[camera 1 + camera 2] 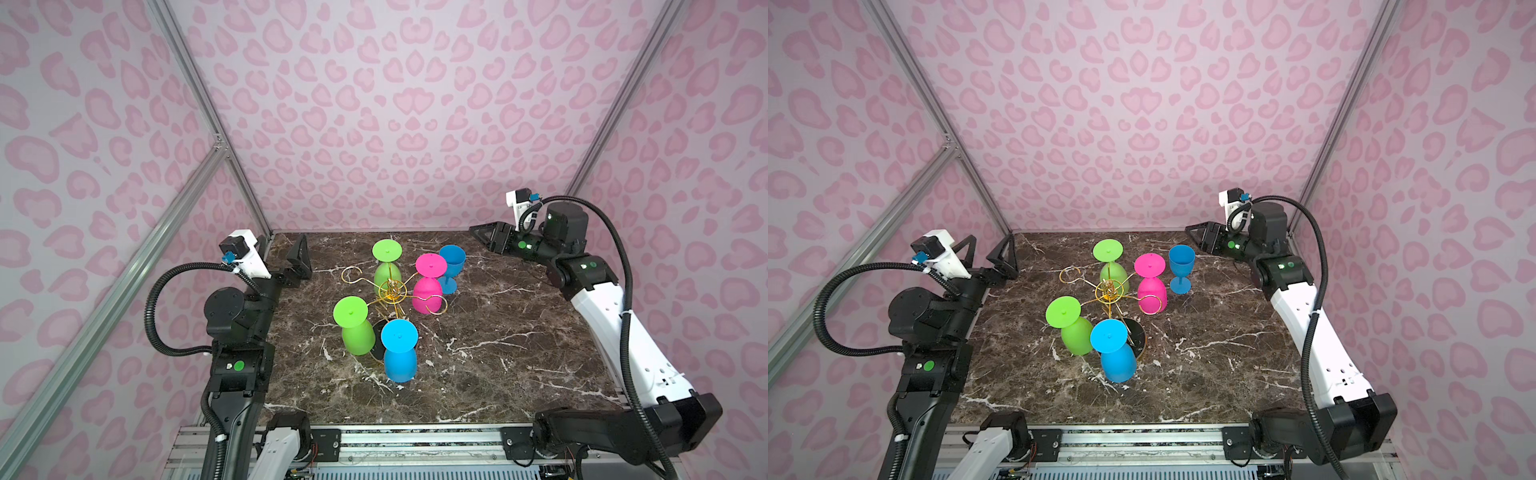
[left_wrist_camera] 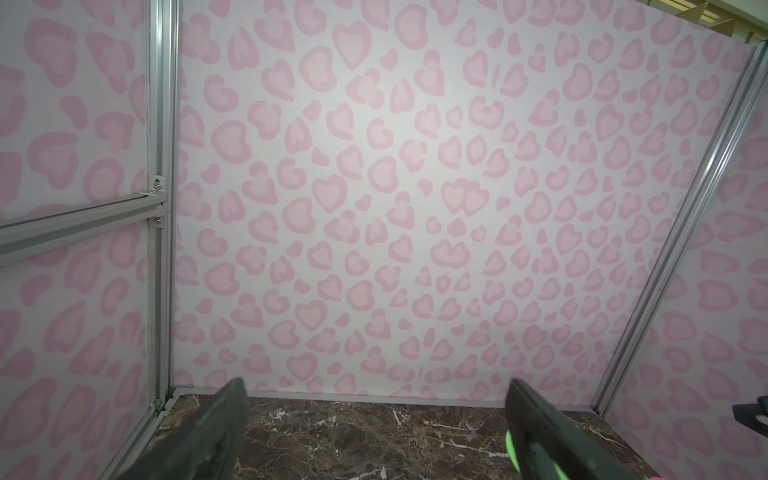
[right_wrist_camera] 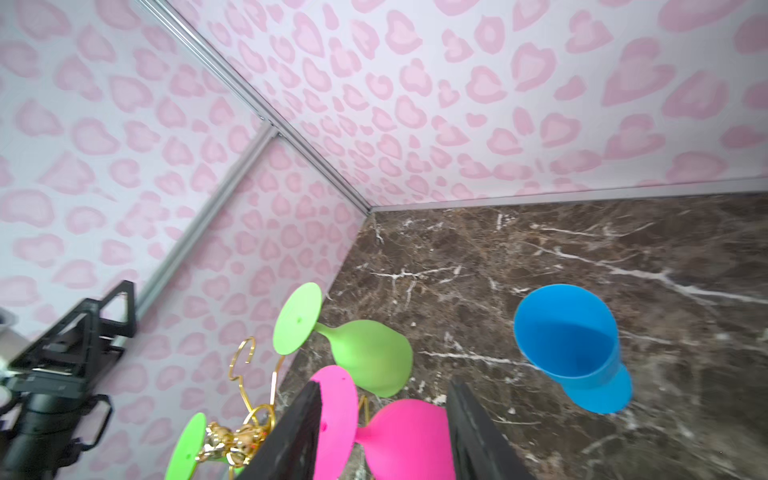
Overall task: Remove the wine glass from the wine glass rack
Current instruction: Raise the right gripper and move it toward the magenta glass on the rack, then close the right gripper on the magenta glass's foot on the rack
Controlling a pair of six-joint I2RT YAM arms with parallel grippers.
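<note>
The upright blue plastic wine glass (image 1: 452, 261) stands on the brown marble table (image 1: 519, 332), just beside the pink plastic glass (image 1: 427, 293) hanging on the thin gold wire rack (image 1: 390, 291). The right gripper (image 1: 486, 237) and left gripper (image 2: 376, 388) both gape empty, well clear. To my eye, reaching for the pink glass could topple the blue one or tip the rack.

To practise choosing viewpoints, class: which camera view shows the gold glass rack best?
A top view: both top views show the rack nearly whole, from its hooked arms down to part of its black base. The right wrist view catches mainly the hub and a hook. The left wrist view shows none of it.
</note>
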